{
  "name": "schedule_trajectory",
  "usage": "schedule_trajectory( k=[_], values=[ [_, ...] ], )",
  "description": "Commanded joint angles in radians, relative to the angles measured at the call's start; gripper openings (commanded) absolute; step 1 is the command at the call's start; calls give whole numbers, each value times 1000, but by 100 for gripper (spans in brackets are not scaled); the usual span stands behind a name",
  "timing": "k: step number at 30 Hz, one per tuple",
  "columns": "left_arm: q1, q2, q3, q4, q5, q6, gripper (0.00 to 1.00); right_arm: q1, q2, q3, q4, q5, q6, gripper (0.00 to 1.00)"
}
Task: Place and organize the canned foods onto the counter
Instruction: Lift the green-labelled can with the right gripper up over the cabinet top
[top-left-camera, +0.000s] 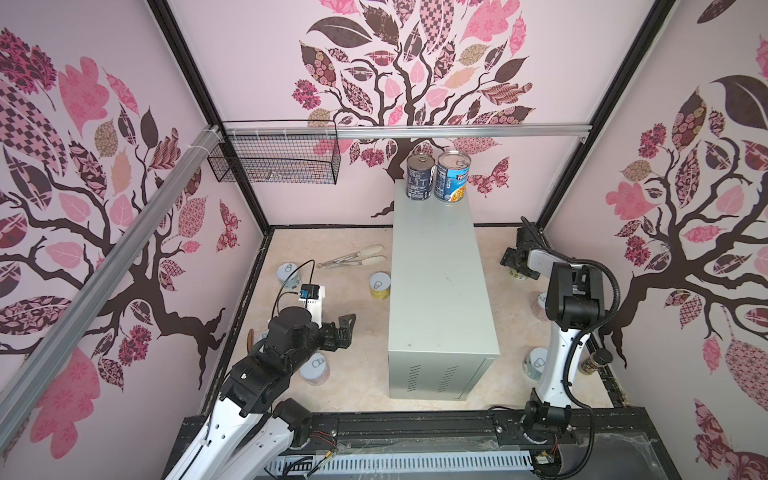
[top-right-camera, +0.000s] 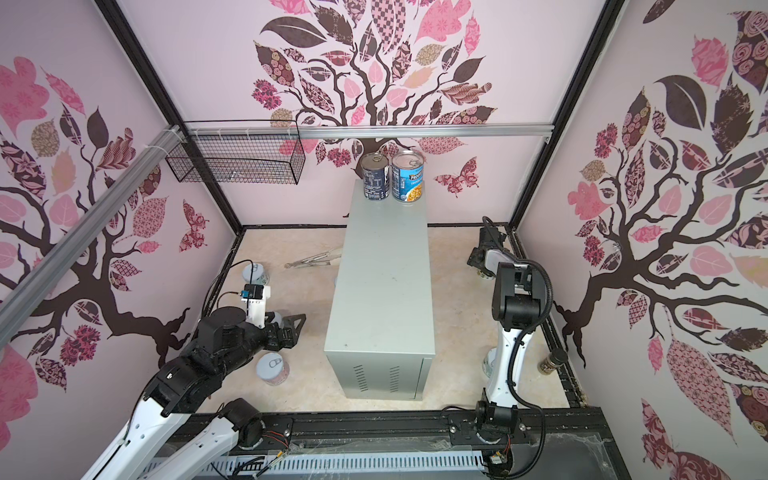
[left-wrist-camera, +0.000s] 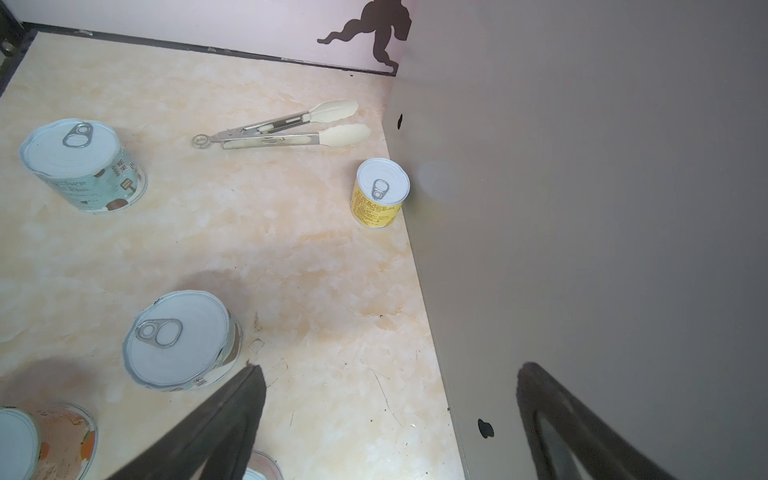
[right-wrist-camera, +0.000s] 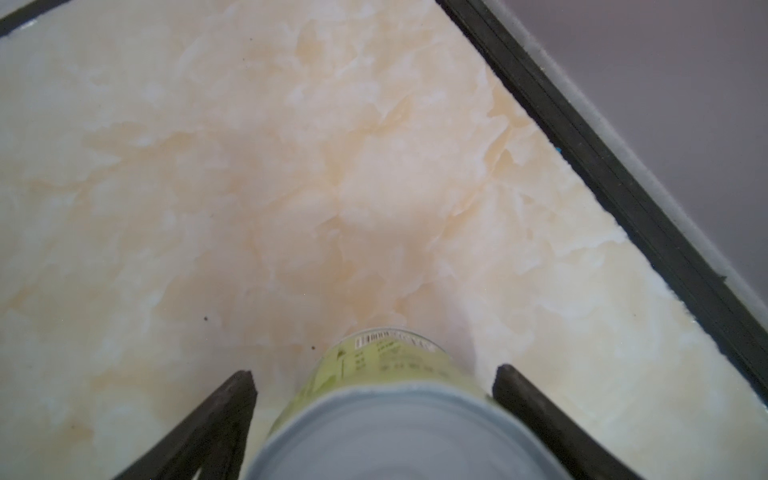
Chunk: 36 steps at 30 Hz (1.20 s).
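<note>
My right gripper (right-wrist-camera: 374, 370) stands spread around an upright short green-labelled tin (right-wrist-camera: 395, 432) with a pale lid, a gap showing beside one finger. In both top views it sits right of the tall grey-green metal counter (top-left-camera: 436, 270). My left gripper (left-wrist-camera: 390, 369) is open, farther away.

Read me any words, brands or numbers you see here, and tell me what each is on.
"PROGRES…", cut off: blue-label can on the counter.
Navy can, yellow can, teal can: print too small to read.
Green can: barcode, print blurred.
</note>
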<state>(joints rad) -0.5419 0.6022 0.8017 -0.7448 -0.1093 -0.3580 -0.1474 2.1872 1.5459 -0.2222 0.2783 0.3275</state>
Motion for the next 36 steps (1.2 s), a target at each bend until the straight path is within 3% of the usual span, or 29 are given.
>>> schedule_trajectory(
  k=[1,5,13,22,36],
  values=[
    [4,-1,-27,10,-11,16,98,-7,30,20,-27,-6,-12,85],
    [6,6,-28,10,-10,17,98,-7,18,9,-27,-18,-21,73],
    [6,16,-25,10,-14,19,98,-7,-73,-74,19,-72,26,60],
    [6,39,-22,9,-2,27,98,-6,-280,-213,101,-223,105,56],
    [8,54,-12,10,-14,28,98,-6,-546,-227,12,-371,165,54]
  ],
)
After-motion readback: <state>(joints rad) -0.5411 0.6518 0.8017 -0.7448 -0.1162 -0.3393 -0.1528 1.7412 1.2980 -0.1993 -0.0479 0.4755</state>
